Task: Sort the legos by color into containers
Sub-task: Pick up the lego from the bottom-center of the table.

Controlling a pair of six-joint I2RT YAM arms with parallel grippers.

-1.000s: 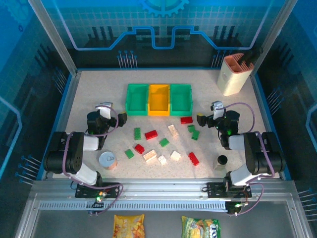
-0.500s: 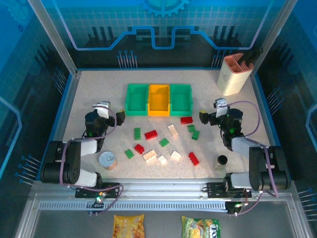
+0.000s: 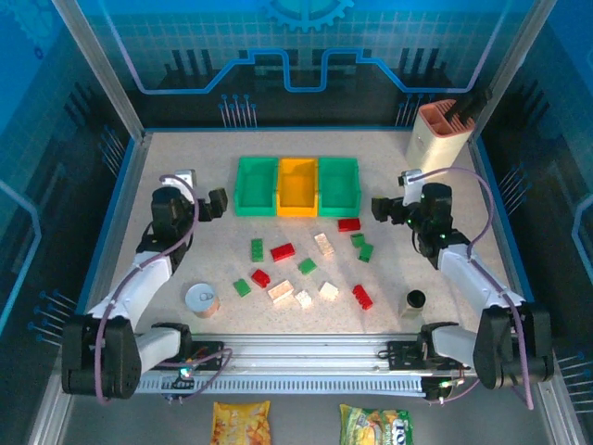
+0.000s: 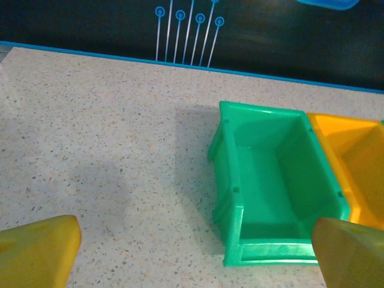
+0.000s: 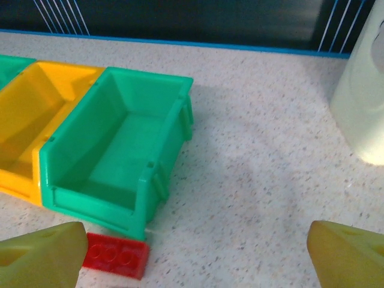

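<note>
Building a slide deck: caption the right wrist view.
Open right gripper facing an empty green bin, one red lego lying at its near corner.

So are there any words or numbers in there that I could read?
No text here is clear enough to read.
Yellow bag in front of the table: print too small and blurred to read.
Green bag beside it: some lettering, too blurred to read.
Red brick: round studs, no letters legible.
Back wall: only a gear and line drawings, no words.
</note>
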